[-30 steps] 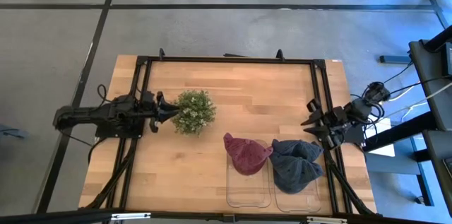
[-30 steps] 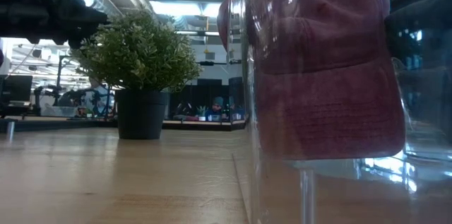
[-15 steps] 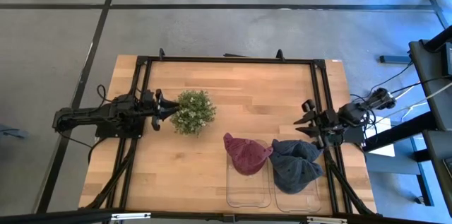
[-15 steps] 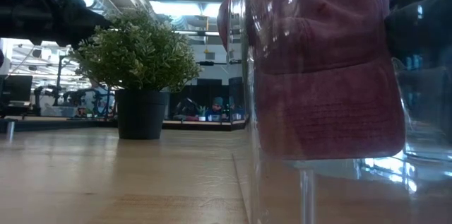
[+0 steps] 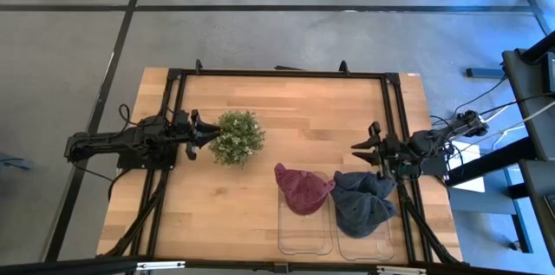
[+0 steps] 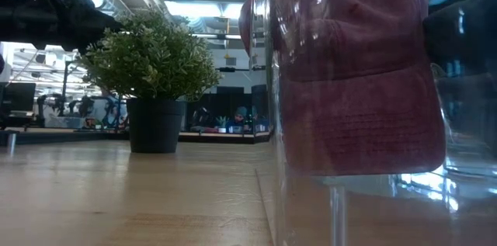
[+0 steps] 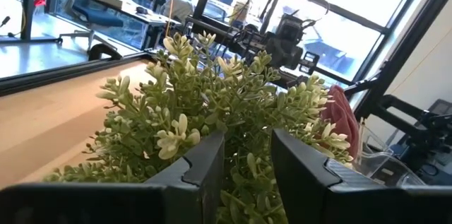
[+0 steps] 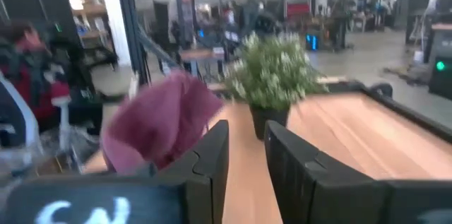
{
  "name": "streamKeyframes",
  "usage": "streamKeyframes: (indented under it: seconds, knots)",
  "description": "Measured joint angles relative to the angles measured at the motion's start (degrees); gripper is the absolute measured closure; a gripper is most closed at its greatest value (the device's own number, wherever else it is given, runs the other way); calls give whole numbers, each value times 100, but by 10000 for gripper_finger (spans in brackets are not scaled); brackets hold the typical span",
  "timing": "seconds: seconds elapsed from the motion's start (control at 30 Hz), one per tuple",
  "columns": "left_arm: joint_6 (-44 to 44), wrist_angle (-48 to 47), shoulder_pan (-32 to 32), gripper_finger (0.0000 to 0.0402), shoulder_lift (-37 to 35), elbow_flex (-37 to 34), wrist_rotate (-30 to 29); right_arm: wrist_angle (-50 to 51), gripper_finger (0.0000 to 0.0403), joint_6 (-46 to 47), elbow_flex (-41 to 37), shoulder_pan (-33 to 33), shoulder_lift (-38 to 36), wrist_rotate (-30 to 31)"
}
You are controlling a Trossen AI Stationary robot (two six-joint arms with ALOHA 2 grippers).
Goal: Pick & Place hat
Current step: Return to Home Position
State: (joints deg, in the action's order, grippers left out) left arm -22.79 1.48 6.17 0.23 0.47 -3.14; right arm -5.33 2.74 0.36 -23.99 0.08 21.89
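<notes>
A dark red hat [image 5: 301, 190] lies over the far end of a clear bin [image 5: 303, 245], near the table's near edge. It fills the low view [image 6: 357, 75] behind the clear wall. A dark blue hat [image 5: 362, 203] lies the same way on the clear bin [image 5: 368, 249] to its right. My right gripper [image 5: 362, 147] is open and hovers just beyond the blue hat, pointing toward the table's left. In its wrist view [image 8: 246, 150] the red hat [image 8: 159, 121] shows ahead. My left gripper [image 5: 211, 135] is open at the plant's left side [image 7: 247, 157]. My left gripper has its fingertips [image 7: 212, 153] level at the outer leaves [image 7: 176, 132] on the plant's left side; I cannot tell whether they touch them.
A small green plant [image 5: 238, 136] in a dark pot [image 6: 155, 126] stands left of the table's middle. A black frame [image 5: 277, 74] runs along the far edge and down both sides. Bare wood lies between the plant and the bins.
My right gripper has moved from the table's right edge toward the left and slightly toward the far edge, coming in over the table beyond the blue hat. Both hats and the plant have stayed where they were.
</notes>
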Motion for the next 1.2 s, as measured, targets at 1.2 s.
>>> streamKeyframes:
  seconds: [1.2]
  knots:
    - [-2, 2, 0, 288, 2, 0, 0, 116, 309, -19, 2, -2, 42, 46]
